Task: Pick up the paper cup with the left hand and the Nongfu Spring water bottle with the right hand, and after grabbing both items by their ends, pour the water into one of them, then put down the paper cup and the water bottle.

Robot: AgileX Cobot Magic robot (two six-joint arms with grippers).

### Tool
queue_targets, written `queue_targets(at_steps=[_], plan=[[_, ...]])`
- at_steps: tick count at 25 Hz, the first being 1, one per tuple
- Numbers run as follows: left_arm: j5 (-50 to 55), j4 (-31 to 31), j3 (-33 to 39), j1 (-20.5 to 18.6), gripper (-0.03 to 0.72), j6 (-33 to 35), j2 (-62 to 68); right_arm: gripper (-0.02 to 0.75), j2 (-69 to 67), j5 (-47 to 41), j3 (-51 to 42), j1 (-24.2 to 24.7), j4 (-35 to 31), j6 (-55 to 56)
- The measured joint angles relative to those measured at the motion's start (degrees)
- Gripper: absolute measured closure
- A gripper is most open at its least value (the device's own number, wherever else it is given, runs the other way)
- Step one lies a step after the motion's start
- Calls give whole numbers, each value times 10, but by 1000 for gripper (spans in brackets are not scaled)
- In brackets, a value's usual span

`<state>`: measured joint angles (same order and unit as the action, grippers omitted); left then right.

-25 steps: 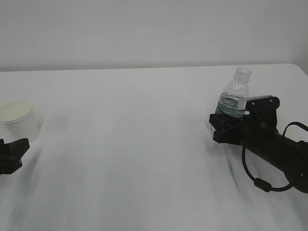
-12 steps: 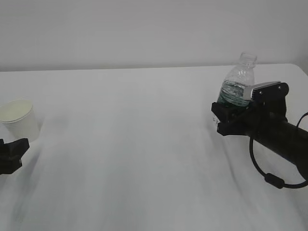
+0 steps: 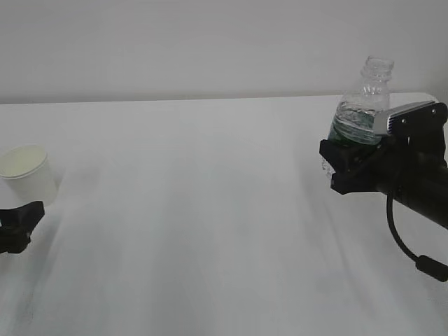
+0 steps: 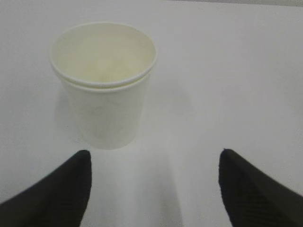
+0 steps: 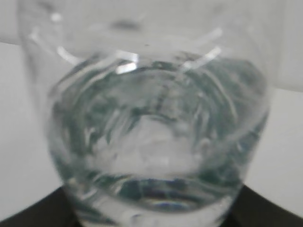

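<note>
**Bottle gripped on the right, cup standing free on the left**

The paper cup (image 4: 103, 85) is a plain white, tapered cup with a rolled rim and a matte cream inside. It stands upright on the smooth white bench (image 3: 196, 210) at the far left of the exterior view. A second rim line just under the first hints at two nested cups, though that is hard to tell. Nothing can be seen inside it.

The left hand (image 4: 154, 187) sits low just in front of the cup, its two black, finely ribbed fingers (image 4: 57, 189) spread wide with the cup beyond them and slightly left of centre. It touches nothing.

On the right of the bench, the right hand (image 3: 353, 168), blocky and black with a pale grey plate on top, is clamped around the lower body of the water bottle (image 3: 364, 105). The bottle is clear thin plastic with ribbed shoulders and an uncapped threaded neck. It is held roughly upright, leaning slightly. The right wrist view shows clear water (image 5: 151, 156) in its lower part, glinting behind the curved wall.
</note>
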<state>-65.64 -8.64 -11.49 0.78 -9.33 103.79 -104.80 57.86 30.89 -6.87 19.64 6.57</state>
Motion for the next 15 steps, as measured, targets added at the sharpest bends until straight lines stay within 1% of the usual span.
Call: queue_targets(at_steps=[3,5,10,15], plan=[[0,12,0,0,34,1,0,364,16,-2,-2,0,6,0],[0,30,0,0,18,1,0,364,19,-2,-2,0,7,0],[0,65,-7,0,10,2,6,364,20,-2,-2,0,16,0],[0,65,-49,0,9,5,56,364,20,-2,-2,-1,24,0]])
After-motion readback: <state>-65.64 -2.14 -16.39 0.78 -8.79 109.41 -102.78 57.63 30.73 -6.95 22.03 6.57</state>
